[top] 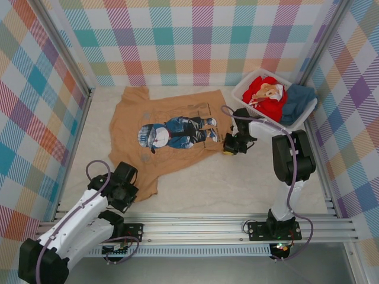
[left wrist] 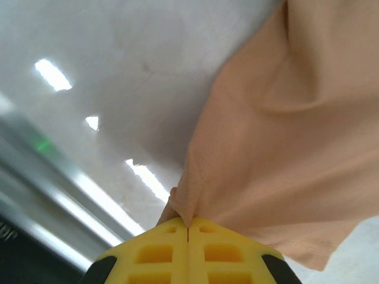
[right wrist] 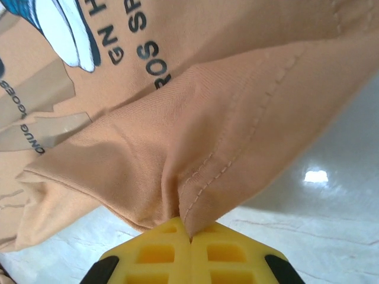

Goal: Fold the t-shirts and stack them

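Corners of the tan t-shirt are pinched tight: left hand near-left, right hand at right hem. Lift both evenly, keeping cloth taut.

The left pincer pinches the tan-brown t-shirt.

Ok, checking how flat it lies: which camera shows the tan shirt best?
Top external: almost the whole tan shirt lies spread on the table, print up. Left wrist shows a plain corner pinched in the left fingers; right wrist, a stitched hem in the right fingers, plus lettering.
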